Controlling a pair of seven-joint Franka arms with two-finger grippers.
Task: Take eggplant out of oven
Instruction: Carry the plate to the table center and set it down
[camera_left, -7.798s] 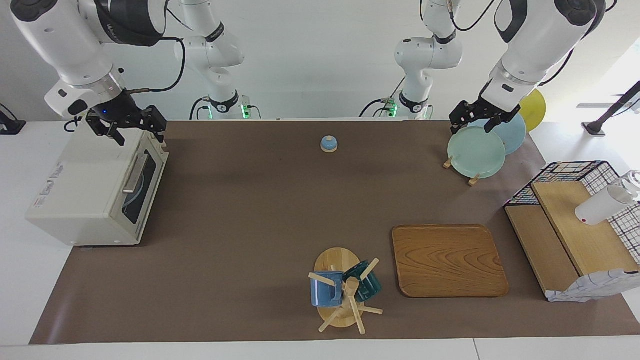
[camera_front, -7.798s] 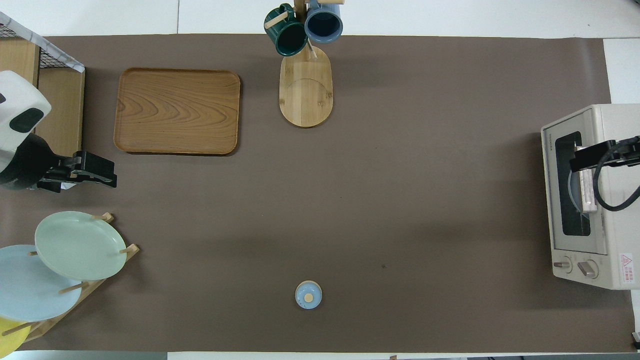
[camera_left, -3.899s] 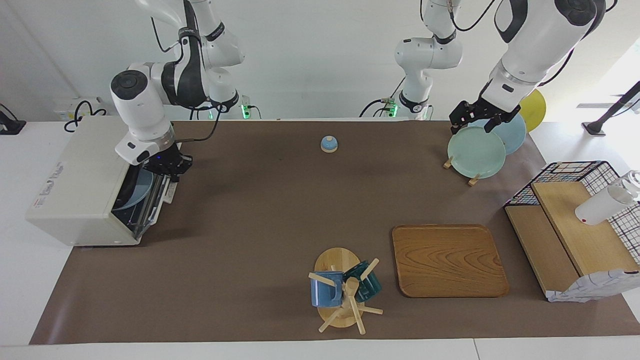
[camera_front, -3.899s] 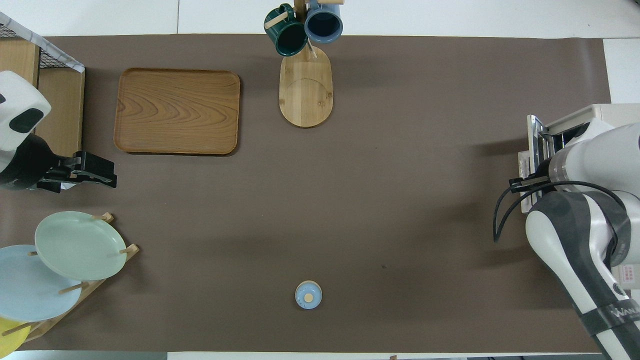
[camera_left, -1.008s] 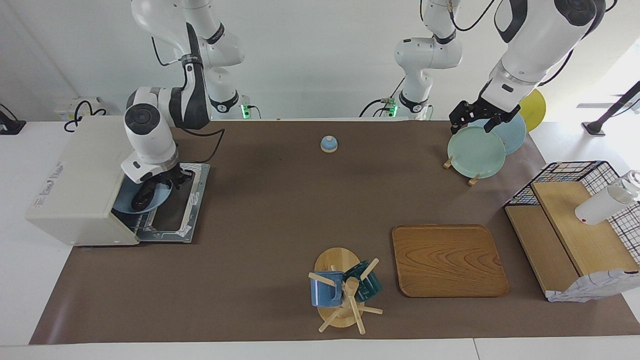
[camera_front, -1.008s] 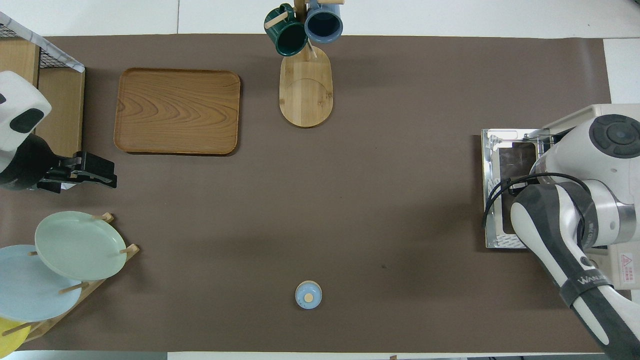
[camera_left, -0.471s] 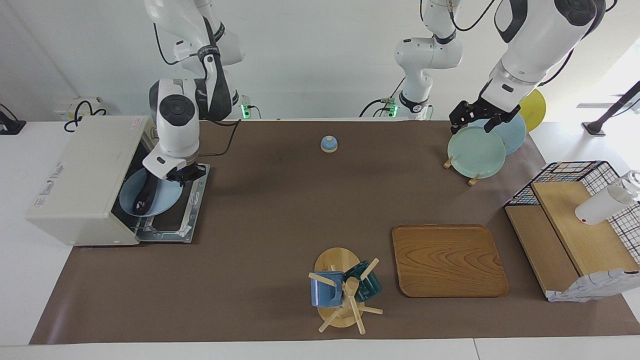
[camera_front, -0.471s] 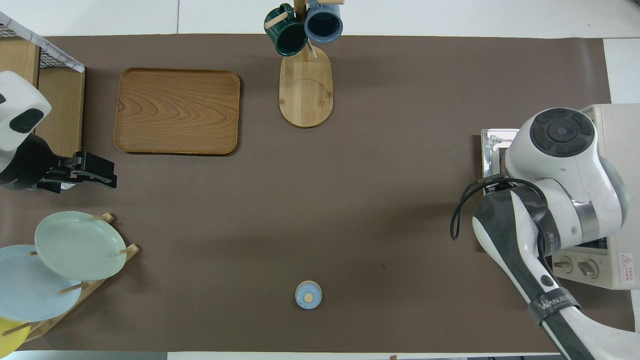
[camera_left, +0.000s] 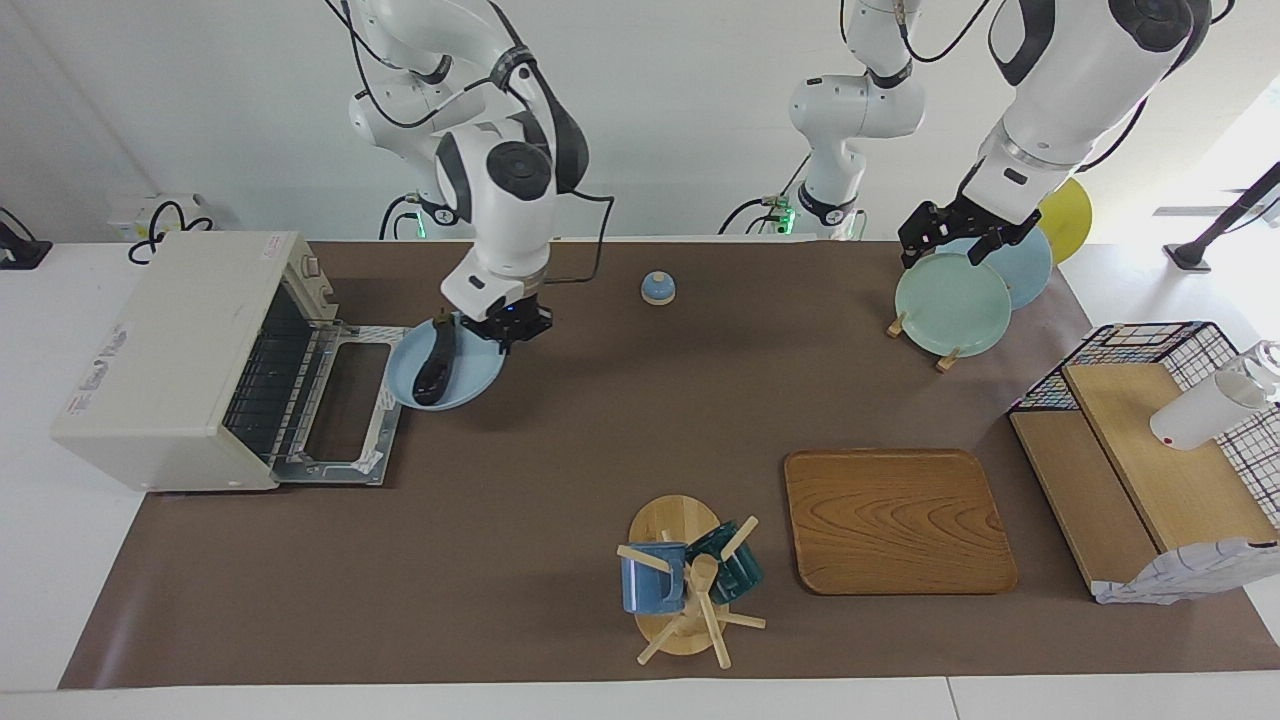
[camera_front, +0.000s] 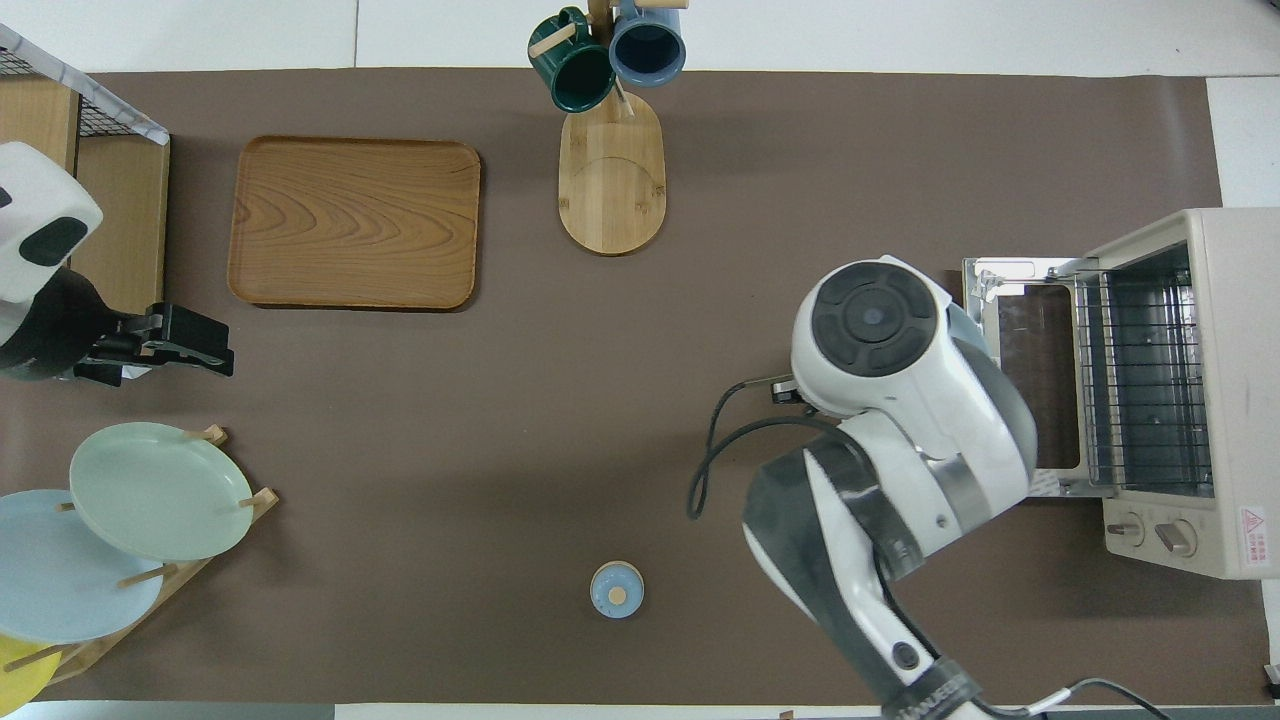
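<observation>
A: So, status check. Which step is in hand?

B: Carry-out. The right gripper (camera_left: 508, 326) is pinched shut on the rim of a light blue plate (camera_left: 470, 385). The eggplant (camera_left: 432, 370) lies lengthwise on that plate, stem end toward the robots.

A: Where does it sit relative to the oven (camera_left: 170, 350)?

B: Outside it. The plate is over the brown mat (camera_left: 560, 440), in front of the oven and just beside the lowered oven door (camera_left: 345, 400), at the edge nearer the robots. The wire rack (camera_left: 275, 375) inside shows bare. In the overhead view the right arm hides nearly all of the plate.

A: Is the plate down on the mat?

B: No. A shadow lies under it, but it is lifted, not resting.

A: Left gripper (camera_left: 950, 240)?

B: Waiting with its fingers spread and nothing between them, over the plate rack (camera_left: 920, 340) toward the left arm's end of the table.

A: Judgement on progress?

B: The eggplant looks clear of the oven, so the main part reads as done. The next move calls for a level plate, since the glossy eggplant could roll, then setting it flat on open mat away from the door before the fingers let go of the rim.
</observation>
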